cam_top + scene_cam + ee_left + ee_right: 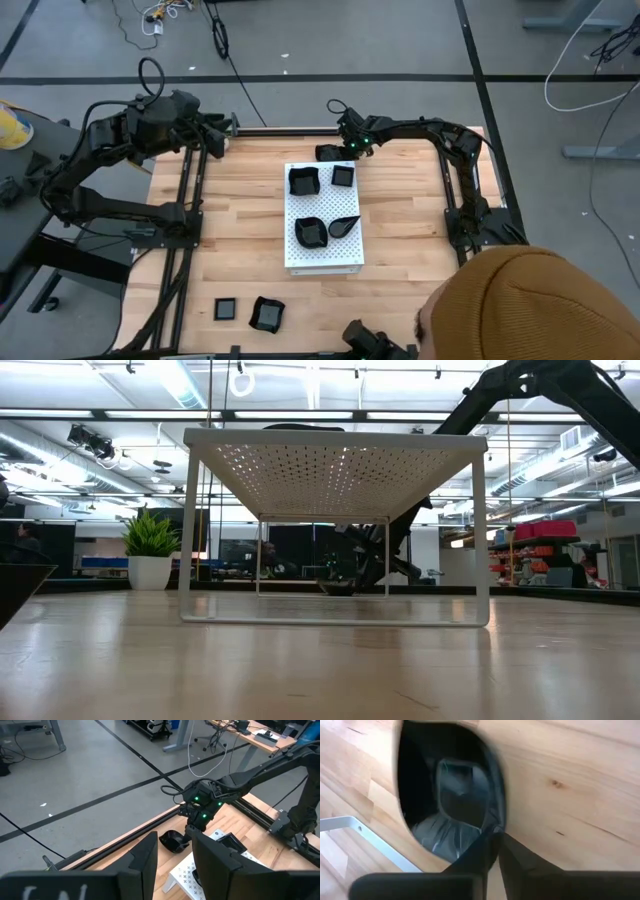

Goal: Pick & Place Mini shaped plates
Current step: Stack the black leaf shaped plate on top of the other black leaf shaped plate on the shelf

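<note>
Four glossy black mini shaped plates [310,231] lie on the white perforated board [322,260] at the table's middle. Two more [266,313] rest on the wood near the front left. Another black plate [325,153] sits on the table beyond the board's far edge, with my right gripper [340,150] shut on its rim; the right wrist view shows its hollow [450,800] close up. My left gripper [172,860] hangs open, raised over the table's far left corner, holding nothing. My right gripper pinches the plate's raised rim [496,822] at one side of the dish. One finger [472,857] is inside the hollow and the other [530,865] is outside over the wood. The fingers slant down from the table's right. The plate's underside seems to rest on the table.
The board stands on thin legs as a low shelf [335,450]. A person's head in a brown cap [530,300] leans in at the near right corner. A potted plant [150,545] stands on the table near its far left corner. Bare wood lies left and right of the board.
</note>
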Available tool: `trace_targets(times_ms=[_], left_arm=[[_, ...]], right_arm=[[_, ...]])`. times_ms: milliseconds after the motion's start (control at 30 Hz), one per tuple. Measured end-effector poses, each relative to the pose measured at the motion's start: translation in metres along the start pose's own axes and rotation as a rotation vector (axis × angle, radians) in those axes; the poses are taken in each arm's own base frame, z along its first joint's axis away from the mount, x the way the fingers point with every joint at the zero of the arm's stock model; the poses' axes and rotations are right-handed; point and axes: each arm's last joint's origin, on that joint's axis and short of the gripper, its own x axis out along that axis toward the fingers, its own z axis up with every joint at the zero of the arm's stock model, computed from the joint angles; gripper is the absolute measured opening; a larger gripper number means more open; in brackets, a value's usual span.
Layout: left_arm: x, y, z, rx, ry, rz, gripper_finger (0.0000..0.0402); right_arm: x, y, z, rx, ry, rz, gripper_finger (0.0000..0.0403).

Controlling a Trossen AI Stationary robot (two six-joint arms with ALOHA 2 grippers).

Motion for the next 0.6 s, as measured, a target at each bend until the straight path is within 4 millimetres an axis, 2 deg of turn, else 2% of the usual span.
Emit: trace_targets(times_ms=[267,600], left_arm=[[0.0000,-0.0010,0.0023,-0.011,-0.022,-0.010,0.0126],[0.0000,-0.0011,0.0026,-0.013,-0.025,-0.011,0.0126]], right_arm=[[-0.0002,0.0001,0.0001,-0.003,0.001,0.003,0.0006],[-0.0003,-0.0001,0.0004,-0.009,-0.001,0.003,0.0005]])
